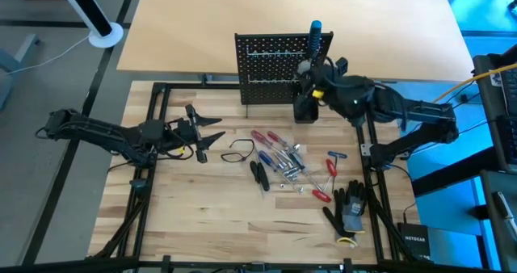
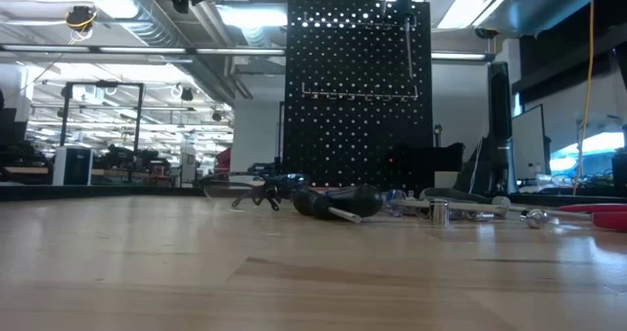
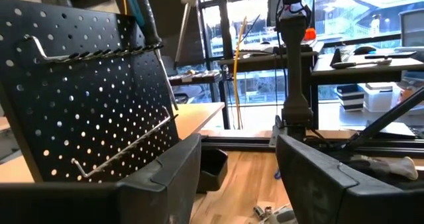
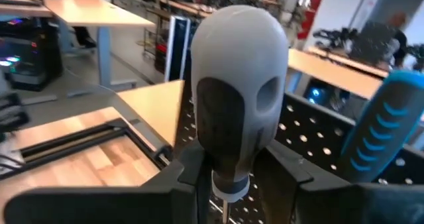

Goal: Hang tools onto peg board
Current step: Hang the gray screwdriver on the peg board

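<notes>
The black peg board [image 1: 273, 67] stands upright at the far middle of the table. A blue-handled screwdriver [image 1: 315, 31] hangs at its top right corner and also shows in the right wrist view [image 4: 384, 131]. My right gripper [image 1: 311, 69] is at the board's right edge, shut on a grey-handled screwdriver [image 4: 238, 98]. My left gripper [image 1: 208, 132] is open and empty over the table's left half, facing the board [image 3: 86, 98]. Several loose tools [image 1: 283, 164] with red and black handles lie on the table in front of the board. My right gripper pinches the grey handle's lower end [image 4: 228, 174], at the neck above the shaft, between its two fingers [image 4: 182, 177]. The arm reaches in from the table's right side. The handle stands upright above the fingers, lifted clear of the table, close to the blue handle.
A small black cup [image 1: 305, 110] stands at the board's right foot, under my right gripper. Dark glasses [image 1: 241, 150] lie left of the tool pile. Black gloves [image 1: 351, 208] lie at the near right. A black metal frame [image 1: 153, 111] borders the work area.
</notes>
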